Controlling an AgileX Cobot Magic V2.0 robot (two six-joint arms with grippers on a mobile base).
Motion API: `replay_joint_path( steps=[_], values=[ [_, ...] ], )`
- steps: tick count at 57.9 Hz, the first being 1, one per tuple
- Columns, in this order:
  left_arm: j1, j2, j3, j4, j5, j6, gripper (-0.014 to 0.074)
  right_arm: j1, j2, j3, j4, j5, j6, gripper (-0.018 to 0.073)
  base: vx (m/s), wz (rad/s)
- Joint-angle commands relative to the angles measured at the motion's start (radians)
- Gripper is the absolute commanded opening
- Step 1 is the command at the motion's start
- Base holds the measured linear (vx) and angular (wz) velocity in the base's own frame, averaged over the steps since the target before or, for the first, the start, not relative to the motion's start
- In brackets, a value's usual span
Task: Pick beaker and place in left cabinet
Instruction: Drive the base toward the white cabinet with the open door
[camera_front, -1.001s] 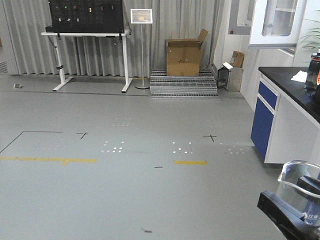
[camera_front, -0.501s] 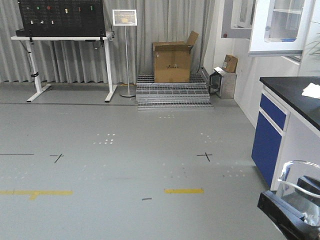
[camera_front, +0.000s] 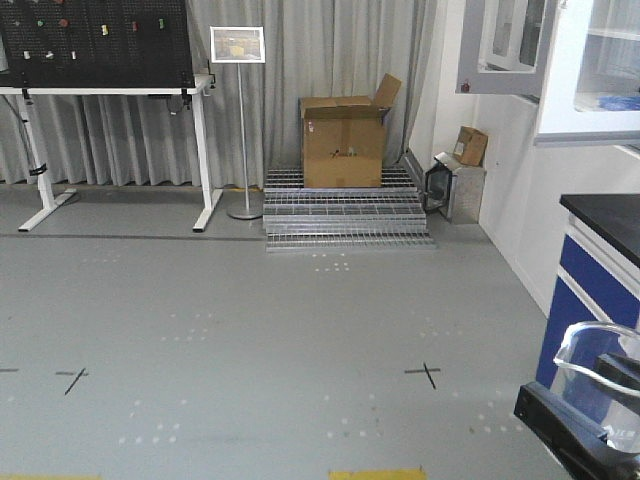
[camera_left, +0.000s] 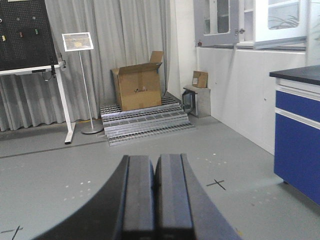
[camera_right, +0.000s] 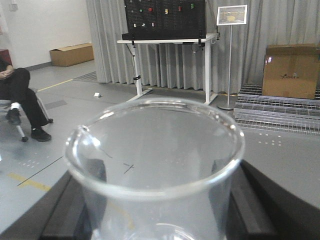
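Right gripper pinches the beaker upright, left gripper pressed together, empty; left cabinet visible to the right of the cardboard box.

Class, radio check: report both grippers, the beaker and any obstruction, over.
Left gripper shut, empty. Right gripper shut on beaker. Left cabinet in view. Blue counter close by.

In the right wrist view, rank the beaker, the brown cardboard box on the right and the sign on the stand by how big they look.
1. beaker: fills the frame, but only because it sits right at the camera.
2. cardboard box: partly cut off by the picture edge.
3. sign.
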Motion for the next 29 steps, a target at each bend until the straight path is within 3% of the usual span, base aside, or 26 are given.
replay_joint_path(
  steps=[1,29],
  values=[
    [-0.006,-0.018,0.016,-0.008,-0.084,-0.003,0.0001,-0.004,0.001,-0.031,-0.046,0.030,0.000,-0.0004,0.72,-0.02],
    [-0.006,-0.018,0.016,-0.008,-0.085,-0.003,0.0001,-0.004,0.004,-0.031,-0.046,0.024,0.000,-0.0004,0.70,-0.05]
  ],
)
